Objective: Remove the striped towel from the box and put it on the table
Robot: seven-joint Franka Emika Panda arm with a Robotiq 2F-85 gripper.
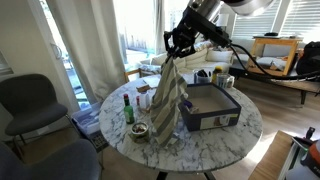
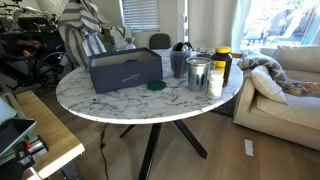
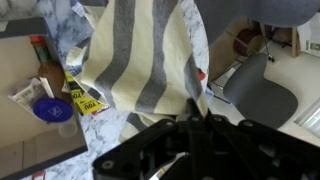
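Observation:
The striped towel (image 1: 167,100), cream with grey stripes, hangs from my gripper (image 1: 177,50) and drapes down to the marble table (image 1: 225,135), to the left of the dark box (image 1: 210,105). In the other exterior view the towel (image 2: 85,30) hangs behind the box (image 2: 125,70). In the wrist view the towel (image 3: 140,55) fills the middle, pinched between my shut fingers (image 3: 192,108).
A green bottle (image 1: 128,110), a small bowl (image 1: 139,130) and cups (image 1: 225,82) stand on the round table. Jars and a metal cup (image 2: 198,72) sit near the box. Grey chairs (image 1: 30,105) and a sofa (image 2: 285,85) surround the table.

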